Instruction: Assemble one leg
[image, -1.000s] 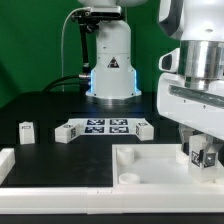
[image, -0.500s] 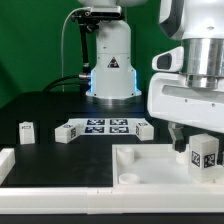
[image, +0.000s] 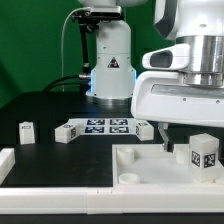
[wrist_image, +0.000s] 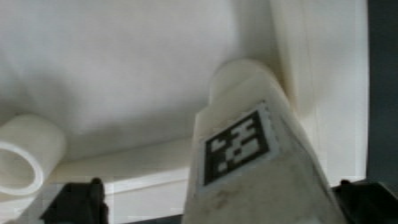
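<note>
A leg, a small white block with a square tag, stands upright at the right end of the white tray-like top. My gripper hangs just above it, and one dark finger shows to the leg's left. In the wrist view the leg rises between my two fingertips, with the gripper open and a gap on the left side only. A round corner socket of the top shows beside it.
Three more small legs lie on the black table: one at the exterior view's left, two at the ends of the marker board. The robot base stands behind. Another white part lies at the lower left.
My gripper has opened and let go of the leg. The leg stays standing in the top and now shows below the hand.
</note>
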